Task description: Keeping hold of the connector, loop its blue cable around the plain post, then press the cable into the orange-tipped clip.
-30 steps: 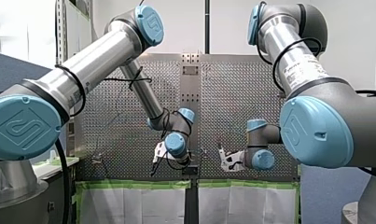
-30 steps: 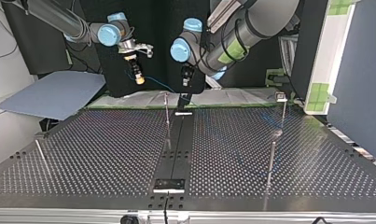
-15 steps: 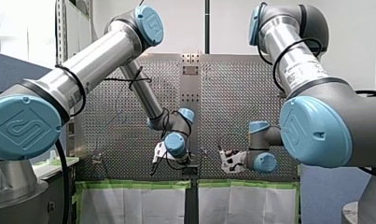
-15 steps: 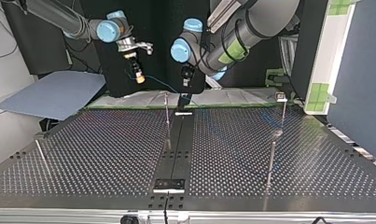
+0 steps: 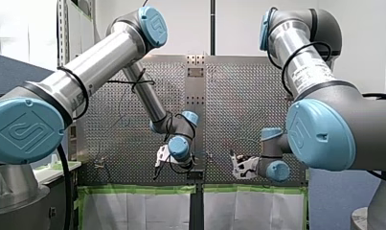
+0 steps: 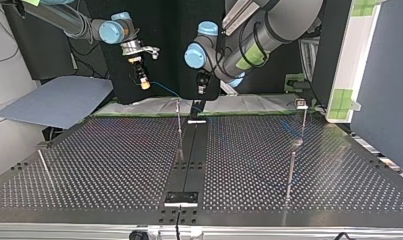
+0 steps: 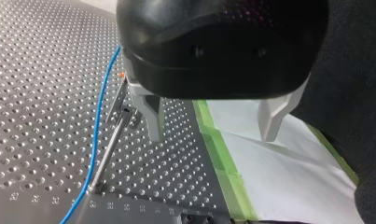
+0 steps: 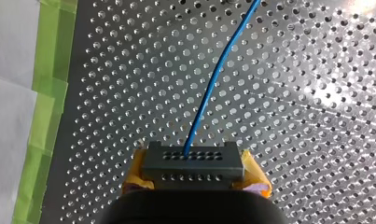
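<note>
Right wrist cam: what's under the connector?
The perforated table shows around the connector, its blue cable running ahead over the holes. The patch directly beneath the connector and my right gripper is covered.

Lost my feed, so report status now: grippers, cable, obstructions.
Right gripper shut on connector. Left gripper open, empty. Blue cable runs alongside orange-tipped clip, not visibly seated. Nothing seen blocking.

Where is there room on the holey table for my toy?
In the top view: bare table between the rod at its left and the middle post, and between the black strip and the rods at its right. Crowded at the far edge: my left gripper, my right gripper and blue cable.
</note>
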You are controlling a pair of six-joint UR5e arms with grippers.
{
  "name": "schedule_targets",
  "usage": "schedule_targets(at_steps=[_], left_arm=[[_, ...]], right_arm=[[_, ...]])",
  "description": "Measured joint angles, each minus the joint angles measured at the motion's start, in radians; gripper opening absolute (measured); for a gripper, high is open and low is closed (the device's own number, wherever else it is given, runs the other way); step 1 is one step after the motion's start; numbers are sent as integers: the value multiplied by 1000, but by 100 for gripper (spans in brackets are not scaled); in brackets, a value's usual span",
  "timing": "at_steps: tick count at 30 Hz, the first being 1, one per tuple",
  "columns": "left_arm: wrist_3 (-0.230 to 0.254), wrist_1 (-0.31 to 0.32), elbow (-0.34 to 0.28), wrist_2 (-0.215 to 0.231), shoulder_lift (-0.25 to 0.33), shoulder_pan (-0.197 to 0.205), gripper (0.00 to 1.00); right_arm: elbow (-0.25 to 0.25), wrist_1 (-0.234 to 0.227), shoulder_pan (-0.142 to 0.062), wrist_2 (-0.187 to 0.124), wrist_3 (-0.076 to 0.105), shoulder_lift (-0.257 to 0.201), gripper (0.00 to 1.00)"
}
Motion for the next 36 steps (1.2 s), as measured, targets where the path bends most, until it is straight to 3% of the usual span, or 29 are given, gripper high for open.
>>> schedule_targets(at_steps=[11,18,25,36], left_arm=[[9,5,0,-5,0,12,100],[22,-1,0,-3,1,22,100],[31,-53,0,-4,16,33,100],[-16,-159,9,26,76,34,100]], right_arm=[[-1,0,0,-85,-15,6,0],[-1,8,-2,-144,-8,8,0],[-1,8,-7,-156,4,10,0],[-1,0,-8,-157,12,11,0]])
